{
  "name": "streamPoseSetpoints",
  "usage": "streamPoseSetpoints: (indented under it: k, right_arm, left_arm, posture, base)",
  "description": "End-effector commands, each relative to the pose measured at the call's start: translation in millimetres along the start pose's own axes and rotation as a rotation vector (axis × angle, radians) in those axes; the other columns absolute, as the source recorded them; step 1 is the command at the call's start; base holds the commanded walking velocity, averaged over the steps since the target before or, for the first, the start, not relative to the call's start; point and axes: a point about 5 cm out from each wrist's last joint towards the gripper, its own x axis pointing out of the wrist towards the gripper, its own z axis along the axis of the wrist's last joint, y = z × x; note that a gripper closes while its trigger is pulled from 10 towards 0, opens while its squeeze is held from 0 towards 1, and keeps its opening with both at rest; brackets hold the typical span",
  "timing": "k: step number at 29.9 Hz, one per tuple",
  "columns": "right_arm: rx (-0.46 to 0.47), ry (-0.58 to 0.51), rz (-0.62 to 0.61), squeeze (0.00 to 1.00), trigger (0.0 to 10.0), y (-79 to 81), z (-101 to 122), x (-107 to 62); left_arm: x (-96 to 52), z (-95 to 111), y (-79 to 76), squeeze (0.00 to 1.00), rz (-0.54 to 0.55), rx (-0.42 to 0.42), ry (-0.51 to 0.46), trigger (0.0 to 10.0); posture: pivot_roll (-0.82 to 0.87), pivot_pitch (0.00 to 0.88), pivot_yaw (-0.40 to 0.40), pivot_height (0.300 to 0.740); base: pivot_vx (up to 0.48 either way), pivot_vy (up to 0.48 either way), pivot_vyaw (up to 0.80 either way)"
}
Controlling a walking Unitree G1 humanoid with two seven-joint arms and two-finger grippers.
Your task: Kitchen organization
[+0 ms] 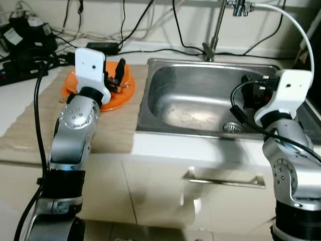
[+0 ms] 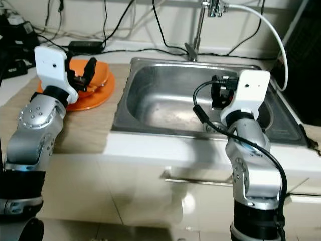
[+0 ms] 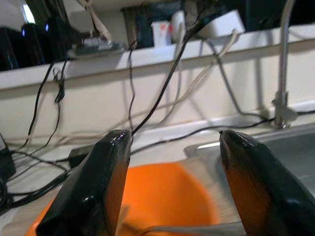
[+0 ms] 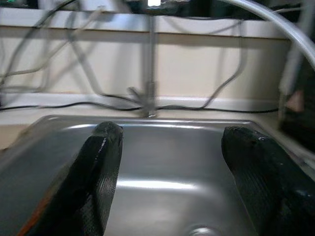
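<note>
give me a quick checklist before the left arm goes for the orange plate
1. Left pincer open: ok, its fingers stand apart in the left wrist view.
2. Left pincer lined up with the orange plate: ok, it sits over the plate.
3. Plate free to grasp: no, a metal utensil lies on it.
4. Sink ready to take the plate: ok, the basin looks bare around the drain.
5. Right pincer out of the way: ok, it is open over the sink, apart from the plate.
6. Cables behind the plate: ok for now, they lie along the back of the counter.
</note>
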Motion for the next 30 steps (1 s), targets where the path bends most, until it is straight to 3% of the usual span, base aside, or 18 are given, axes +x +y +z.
streamPoseSetpoints:
  k: [1, 5, 8, 13, 17, 23, 30]
  right_arm:
    - [-0.014, -0.013, -0.007, 0.0, 10.0, -2.5, 4.1, 0.6]
    - [-0.025, -0.021, -0.005, 0.0, 10.0, -2.5, 5.5, 1.6]
    - [-0.042, -0.025, -0.018, 0.0, 10.0, -4.2, 7.0, 3.3]
    - [-0.059, -0.029, -0.028, 0.0, 10.0, -8.5, 7.0, 4.9]
    - [-0.061, -0.03, -0.031, 0.0, 10.0, -10.4, 6.6, 5.3]
    - [-0.052, -0.03, -0.023, 0.0, 10.0, -9.2, 6.3, 4.9]
    - [-0.054, -0.026, -0.022, 0.0, 10.0, -8.7, 6.8, 4.7]
  left_arm:
    - [1.8, 4.4, -3.9, 0.0, -0.001, 0.025, -0.019, 10.0]
    - [0.0, 3.4, -3.0, 0.0, 0.033, 0.022, -0.009, 10.0]
    - [-2.8, 3.3, 3.9, 0.0, 0.115, -0.044, -0.014, 10.0]
    - [-5.9, 8.0, 2.3, 0.0, 0.077, 0.022, -0.031, 10.0]
    - [-6.8, 8.9, 5.9, 0.0, 0.087, -0.041, -0.022, 10.0]
    - [-8.8, 13.7, 7.8, 0.0, 0.077, -0.05, -0.057, 10.0]
    - [-7.9, 16.2, 7.7, 0.0, 0.066, -0.051, -0.058, 10.0]
  posture:
    - [-0.03, 0.0, -0.009, 0.74]
    - [-0.03, 0.0, -0.016, 0.74]
    - [-0.03, 0.0, -0.021, 0.74]
    - [-0.01, 0.0, -0.028, 0.74]
    - [-0.01, 0.0, -0.032, 0.74]
    - [-0.01, 0.0, -0.029, 0.74]
    - [-0.01, 0.0, -0.021, 0.74]
  base:
    - [0.0, -0.48, 0.0]
    - [0.0, -0.48, 0.0]
    - [0.0, -0.223, 0.0]
    - [0.0, 0.0, 0.0]
    - [0.0, 0.0, 0.0]
    - [0.0, 0.0, 0.0]
    - [0.283, 0.0, -0.24]
